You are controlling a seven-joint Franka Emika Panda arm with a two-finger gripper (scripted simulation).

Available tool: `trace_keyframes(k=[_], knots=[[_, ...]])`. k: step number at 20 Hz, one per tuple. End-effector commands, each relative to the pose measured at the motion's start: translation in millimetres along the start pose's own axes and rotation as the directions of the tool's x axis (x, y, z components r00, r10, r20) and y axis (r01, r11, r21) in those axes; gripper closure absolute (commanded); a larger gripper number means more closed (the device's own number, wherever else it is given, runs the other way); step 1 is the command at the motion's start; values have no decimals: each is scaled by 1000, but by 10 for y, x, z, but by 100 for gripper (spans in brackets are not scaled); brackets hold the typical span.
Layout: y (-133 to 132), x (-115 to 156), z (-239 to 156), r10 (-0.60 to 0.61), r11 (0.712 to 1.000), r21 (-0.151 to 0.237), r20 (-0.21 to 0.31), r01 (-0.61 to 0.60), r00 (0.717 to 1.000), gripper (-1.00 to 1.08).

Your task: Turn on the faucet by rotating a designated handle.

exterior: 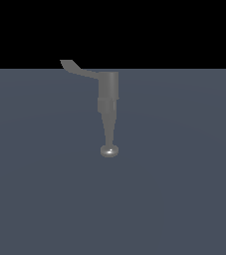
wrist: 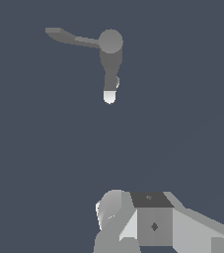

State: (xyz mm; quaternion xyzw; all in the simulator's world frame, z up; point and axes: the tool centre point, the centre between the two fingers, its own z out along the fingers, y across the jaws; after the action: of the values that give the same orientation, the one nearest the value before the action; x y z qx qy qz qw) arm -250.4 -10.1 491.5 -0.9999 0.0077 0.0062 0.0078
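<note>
1. Faucet (exterior: 108,107): grey metallic, about centre of the exterior view, standing on the flat blue-grey floor (exterior: 184,199). Cylindrical body up top, tapering down to a narrow spout that ends in a small shiny rounded knob (exterior: 109,150).
2. In the wrist view the faucet (wrist: 110,54) is seen from above: round cap of the body, spout running off it to a bright tip.
3. Handle (exterior: 79,69): thin flat grey lever, leaves the top of the cylindrical body toward the exterior view's left, slight bend, flared tip at the far end. Tip crosses the floor's horizon line into the black background.
4. Wrist view shows the same handle (wrist: 71,38) sticking sideways off the round cap, roughly at right angles to the spout.
5. Gripper (wrist: 148,222): only in the wrist view, at the frame's edge, white/grey blocky housing. Well apart from faucet and handle, nothing touching.
6. Fingertips aren't visible, so can't tell whether the claw is released or clenched. Nothing seen held in it.
7. Arm and gripper don't appear in the exterior view.
</note>
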Motion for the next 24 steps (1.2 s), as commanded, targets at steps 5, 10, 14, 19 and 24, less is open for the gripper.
trace_keyframes(k=[5,10,14,19,24], knots=[[15,40,-23,-8,1000,-12,-7,7,1000,108],[42,99,-66,-26,999,-33,-19,25,999,108],[39,100,-62,-22,999,-31,-19,21,1000,108],[24,162,-49,8,1000,-26,-19,-8,1000,108],[-5,274,-20,63,998,-17,-20,-64,998,108]])
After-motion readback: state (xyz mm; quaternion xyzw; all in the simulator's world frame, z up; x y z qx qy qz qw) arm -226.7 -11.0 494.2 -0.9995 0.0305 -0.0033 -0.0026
